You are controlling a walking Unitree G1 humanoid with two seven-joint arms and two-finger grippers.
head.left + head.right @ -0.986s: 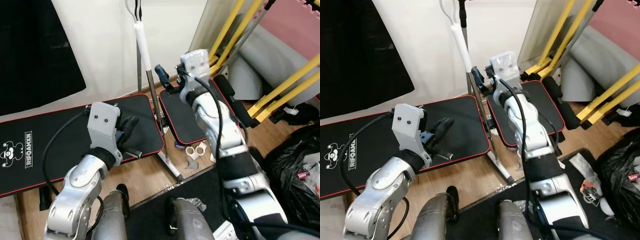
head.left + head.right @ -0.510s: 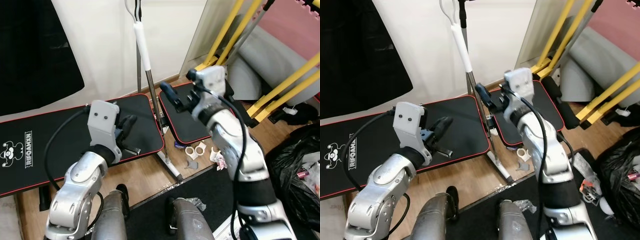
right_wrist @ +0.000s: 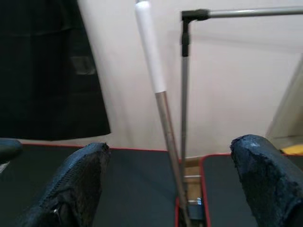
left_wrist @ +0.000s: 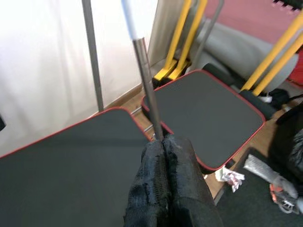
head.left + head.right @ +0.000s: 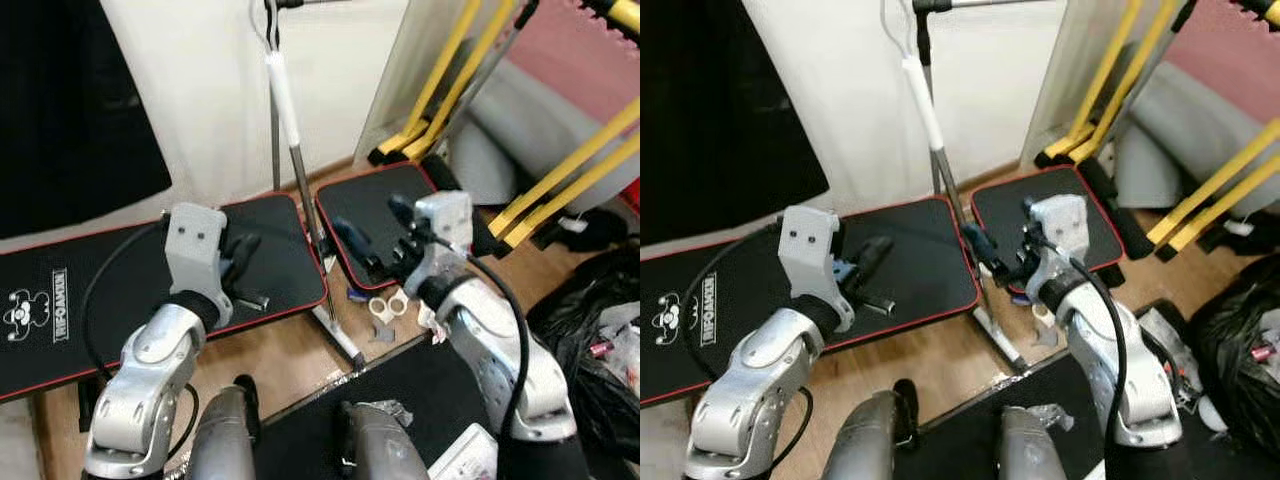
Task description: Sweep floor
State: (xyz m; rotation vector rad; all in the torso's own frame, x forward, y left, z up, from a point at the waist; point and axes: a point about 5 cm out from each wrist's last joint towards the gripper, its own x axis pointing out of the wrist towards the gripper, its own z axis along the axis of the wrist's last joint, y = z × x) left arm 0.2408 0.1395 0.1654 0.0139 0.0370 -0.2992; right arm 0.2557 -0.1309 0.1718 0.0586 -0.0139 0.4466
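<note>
Broom handle (image 5: 296, 150), a metal pole with a white upper sleeve, leans against the pale wall (image 5: 200, 90) and runs down into the gap between two black, red-edged bench pads. Its lower end reaches the wooden floor (image 5: 290, 350) near the bench frame. No gripper touches the pole.

Right gripper (image 5: 372, 245) hovers over the smaller pad (image 5: 375, 205), just to the right of the pole's lower part. In the right wrist view its two black fingers (image 3: 78, 182) stand wide apart, with the pole visible between them and nothing grasped.

Left gripper (image 5: 240, 262) hangs above the larger pad (image 5: 110, 290), to the left of the pole. In the left wrist view its fingers (image 4: 168, 184) are pressed together with nothing between them.

Small white and grey scraps of litter (image 5: 388, 305) lie on the floor beside the smaller pad. A thin grey stand (image 5: 920, 60) rises behind the pole. Yellow bars (image 5: 440, 70) lean at the right, above grey padding (image 5: 540, 120). A black bag (image 5: 600, 330) sits at the far right.
</note>
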